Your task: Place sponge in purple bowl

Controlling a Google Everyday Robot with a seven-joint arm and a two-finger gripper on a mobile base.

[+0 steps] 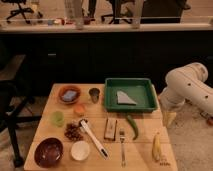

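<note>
Camera view: looking down at a wooden counter (pixel 145 159) with many small things lying on it.
Sponge: the little blue-grey sponge (pixel 70 95) is sitting inside the orange-brown bowl (pixel 61 90), near the back left of the counter.
Purple bowl: the big dark purple bowl (pixel 48 152) is sitting at the front left corner, well apart from the sponge.
White bowl: a small white bowl (pixel 80 150) is sitting just beside the purple bowl, on its right.
Arm: the white arm (pixel 187 86) is bending down at the right side of the counter.
Hand: the hand (pixel 169 116) is hanging well above the table by the right edge of the counter, just beside the green tray (pixel 145 95) and well apart from the sponge and the purple bowl.
Hand state: I cannot tell if it is apart or together.
Tray: the green tray is sitting at the back right, with a grey wedge (pixel 126 98) lying in it.
Middle: a brown block (pixel 110 128), a green pepper (pixel 132 126) and a fork (pixel 122 146) are lying near each other.
Front right: a banana (pixel 157 147) is lying near the corner.
</note>
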